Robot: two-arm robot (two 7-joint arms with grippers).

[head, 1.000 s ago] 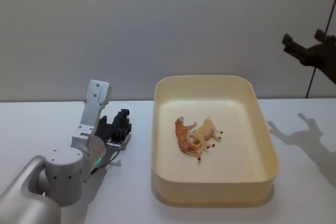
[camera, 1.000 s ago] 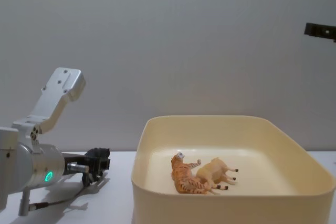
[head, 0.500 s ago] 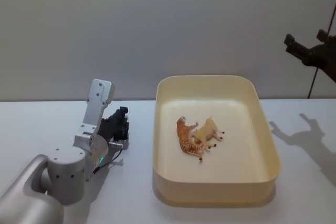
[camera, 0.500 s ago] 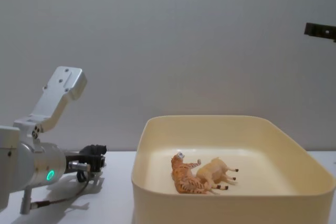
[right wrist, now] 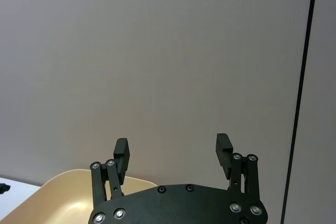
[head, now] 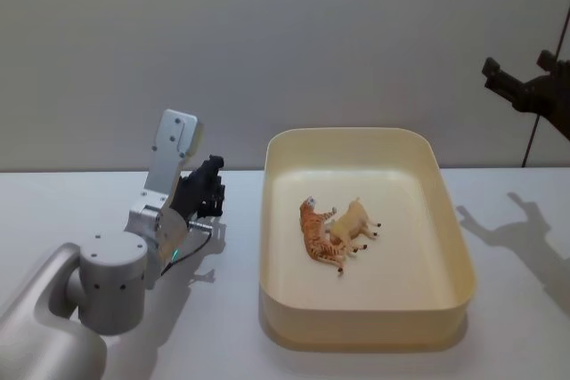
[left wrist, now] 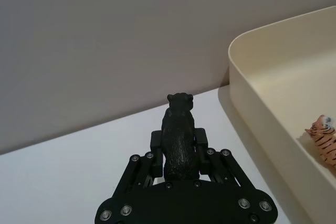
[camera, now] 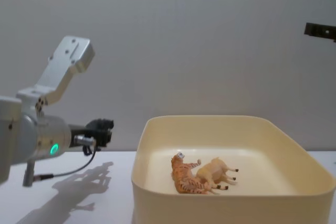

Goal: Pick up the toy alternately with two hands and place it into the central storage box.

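My left gripper (head: 210, 186) (left wrist: 178, 139) (camera: 104, 131) is shut on a small black toy animal (left wrist: 179, 140) (head: 212, 169) and holds it in the air above the table, left of the central storage box (head: 449, 220) (camera: 231, 211) (left wrist: 247, 85). Inside the cream box lie an orange striped tiger toy (head: 316, 234) (camera: 184, 177) and a tan animal toy (head: 352, 224) (camera: 216, 172), side by side. My right gripper (head: 525, 86) (right wrist: 173, 153) is open, raised high at the far right, holding nothing.
The white table (head: 107, 202) stretches around the box. A grey wall (head: 267, 42) stands close behind. A thin black cable (camera: 73, 170) hangs under the left wrist. A dark seam in the wall runs behind the right gripper.
The left arm has lifted the black toy off the table and upward. The right gripper and the toys in the box have stayed put.
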